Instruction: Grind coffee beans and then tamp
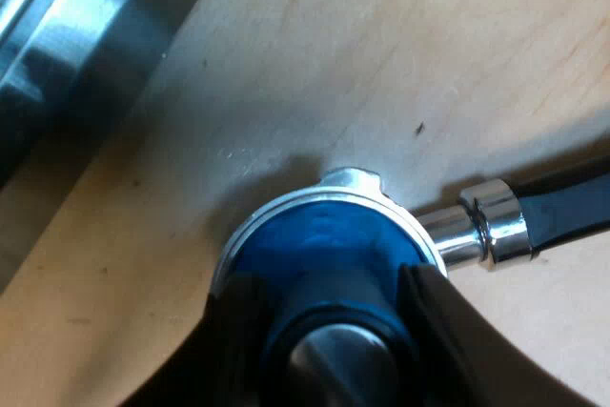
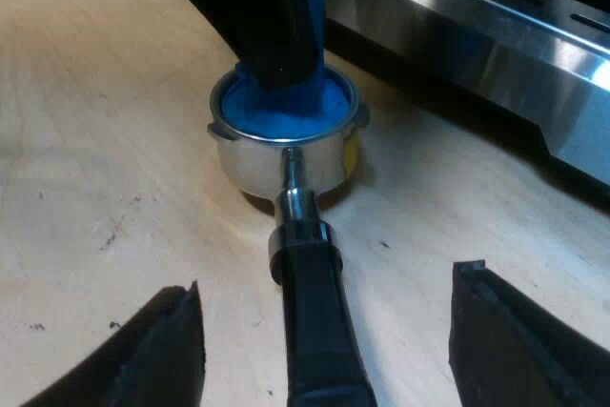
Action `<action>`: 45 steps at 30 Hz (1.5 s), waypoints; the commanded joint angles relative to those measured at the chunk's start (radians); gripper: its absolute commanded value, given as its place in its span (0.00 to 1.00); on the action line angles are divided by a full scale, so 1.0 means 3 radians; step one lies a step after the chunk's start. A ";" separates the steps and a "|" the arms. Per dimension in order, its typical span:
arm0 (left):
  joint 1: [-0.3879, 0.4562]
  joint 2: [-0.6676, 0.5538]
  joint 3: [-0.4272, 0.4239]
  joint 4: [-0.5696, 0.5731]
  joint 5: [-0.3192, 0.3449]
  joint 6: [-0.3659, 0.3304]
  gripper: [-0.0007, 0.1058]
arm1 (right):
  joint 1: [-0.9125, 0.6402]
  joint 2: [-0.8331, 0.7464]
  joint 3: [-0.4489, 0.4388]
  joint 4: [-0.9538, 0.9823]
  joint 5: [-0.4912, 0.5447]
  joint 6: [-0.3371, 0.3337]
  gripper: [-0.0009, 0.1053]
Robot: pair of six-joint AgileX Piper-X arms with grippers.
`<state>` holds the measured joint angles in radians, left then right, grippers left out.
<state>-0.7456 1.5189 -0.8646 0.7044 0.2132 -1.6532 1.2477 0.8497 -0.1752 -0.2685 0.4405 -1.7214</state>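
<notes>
Tamper [image 2: 278,117]: 1, inside 1 holder [image 2: 250,165]

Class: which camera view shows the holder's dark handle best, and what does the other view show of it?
The right wrist view: the handle runs from the holder toward the camera, long and unobstructed. The left wrist view shows its metal collar and a short dark stretch beside the blue tamper.

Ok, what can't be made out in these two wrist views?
1. Any grounds in the holder: the blue tamper fills it in both views.
2. The handle's far end: cut off by the edge in both views.
3. The espresso machine beyond its slotted metal tray: cut off by the edge, right wrist view.
</notes>
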 commanded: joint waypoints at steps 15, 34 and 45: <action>-0.0025 0.0218 0.0445 0.0129 -0.0074 -0.0033 0.01 | -0.0009 -0.0007 0.0005 -0.0019 0.0011 -0.0004 0.55; -0.0025 -0.0658 0.0375 -0.0197 -0.0074 -0.0033 0.01 | -0.0009 -0.0007 0.0005 -0.0038 0.0011 -0.0004 0.55; -0.0025 -0.0869 0.0091 -0.0143 -0.0074 -0.0033 0.01 | -0.0009 -0.0007 0.0005 -0.0045 0.0011 -0.0004 0.55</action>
<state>-0.7456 1.2759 -0.8239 0.6499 0.2006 -1.6612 1.2477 0.8497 -0.1752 -0.2721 0.4405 -1.7214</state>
